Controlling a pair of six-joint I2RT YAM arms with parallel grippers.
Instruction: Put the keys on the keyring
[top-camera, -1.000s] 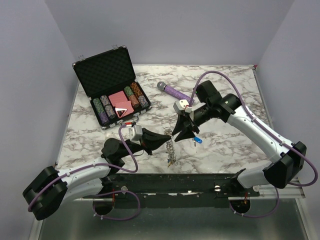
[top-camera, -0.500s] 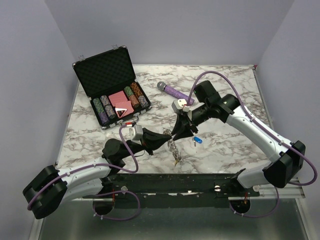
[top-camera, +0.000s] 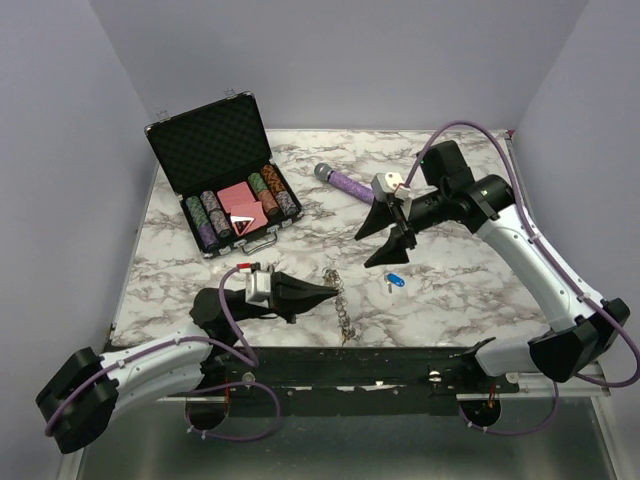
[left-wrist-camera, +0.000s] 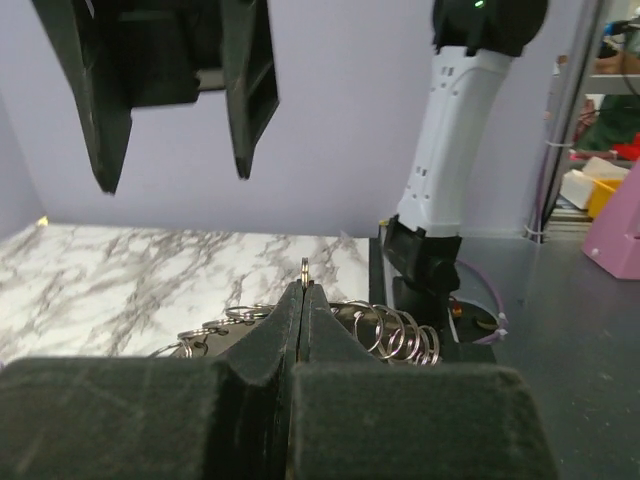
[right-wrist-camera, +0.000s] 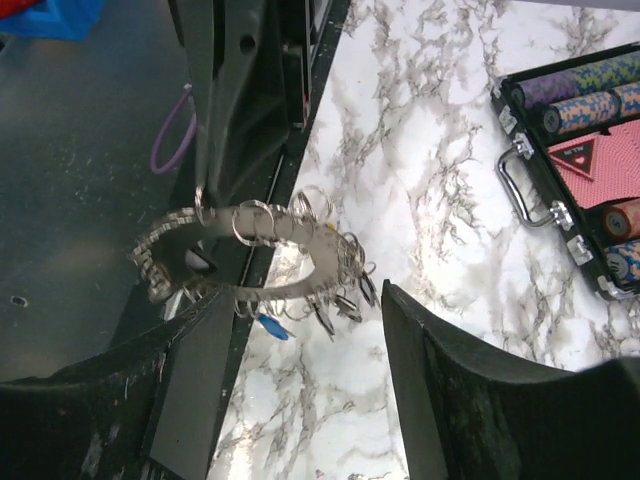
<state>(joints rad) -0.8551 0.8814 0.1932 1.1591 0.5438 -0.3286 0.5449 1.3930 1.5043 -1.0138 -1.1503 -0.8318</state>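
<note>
One keyring (top-camera: 344, 306), edged with many small split loops, pinched on edge between the pressed-together fingers of the left gripper (top-camera: 330, 291) at the counter's (top-camera: 470, 290) 6 o'clock. One loose blue-capped key (top-camera: 393, 280) near its 3 o'clock, not touching. Spread wide and empty at 1 o'clock, fingers of the right gripper (top-camera: 363, 251). One open poker-chip case (top-camera: 205, 140) at 10 o'clock, one purple microphone (top-camera: 345, 181) at 12, both well apart from the ring.

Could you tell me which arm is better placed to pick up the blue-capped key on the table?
Right, probably: the right gripper is open and close to the small blue-capped metal key, while the left gripper is shut on the large silvery toothed keyring.
</note>
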